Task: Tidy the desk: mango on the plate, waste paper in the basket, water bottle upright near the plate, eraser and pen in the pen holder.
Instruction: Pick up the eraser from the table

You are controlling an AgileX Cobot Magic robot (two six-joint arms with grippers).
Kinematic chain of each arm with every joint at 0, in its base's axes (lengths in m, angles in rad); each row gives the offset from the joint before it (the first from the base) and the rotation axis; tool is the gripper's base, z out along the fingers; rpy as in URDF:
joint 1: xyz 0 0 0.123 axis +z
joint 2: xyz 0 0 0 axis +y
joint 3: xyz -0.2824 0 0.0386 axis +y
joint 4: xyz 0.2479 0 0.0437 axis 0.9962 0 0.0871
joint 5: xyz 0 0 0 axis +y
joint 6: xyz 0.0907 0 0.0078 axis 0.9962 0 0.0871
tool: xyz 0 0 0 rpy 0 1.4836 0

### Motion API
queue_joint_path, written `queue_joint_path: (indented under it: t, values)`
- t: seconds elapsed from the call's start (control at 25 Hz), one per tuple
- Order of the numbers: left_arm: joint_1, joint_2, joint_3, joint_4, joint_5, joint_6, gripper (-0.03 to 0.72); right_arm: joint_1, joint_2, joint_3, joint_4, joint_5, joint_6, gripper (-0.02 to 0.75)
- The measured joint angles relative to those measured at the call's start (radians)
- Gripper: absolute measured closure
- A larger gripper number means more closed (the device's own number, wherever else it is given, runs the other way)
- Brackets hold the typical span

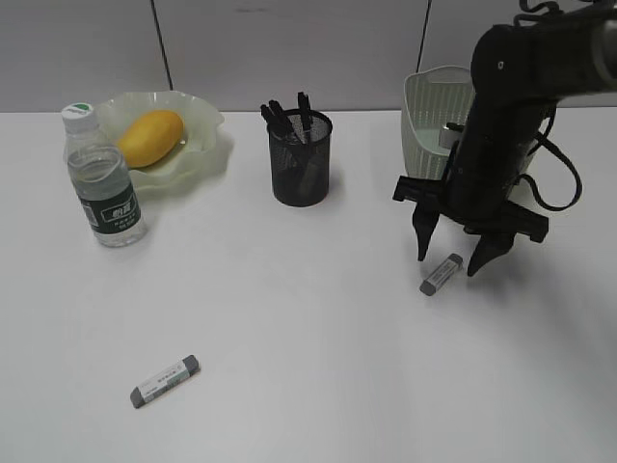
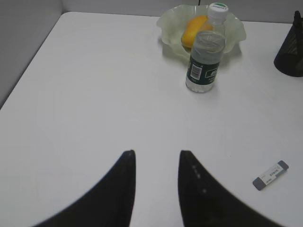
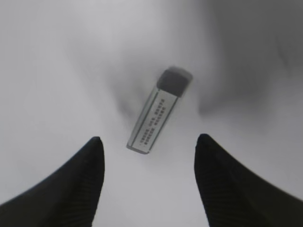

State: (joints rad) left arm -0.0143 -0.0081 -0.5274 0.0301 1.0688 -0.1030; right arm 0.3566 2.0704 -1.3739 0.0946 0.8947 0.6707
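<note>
Right gripper (image 1: 451, 258) spread wide, empty, straddling eraser (image 1: 441, 274) on desk (image 1: 318, 328) beside basket (image 1: 431, 125). Eraser long axis diagonal between fingers, grey end far. Left gripper (image 2: 156, 161) parted, empty, well apart.

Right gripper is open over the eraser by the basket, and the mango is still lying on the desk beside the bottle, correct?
Not quite. The mango already sits in the plate, as the exterior view shows. The rest holds: the right gripper is open over the eraser near the basket.
</note>
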Motion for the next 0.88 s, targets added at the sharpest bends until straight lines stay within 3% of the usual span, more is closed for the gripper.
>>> queue_joint_path:
  t: [0.88]
  values:
    - [0.000,0.000,0.000,0.000,0.000,0.000,0.449,0.000,0.055,0.000,0.007,0.025,0.000,0.301]
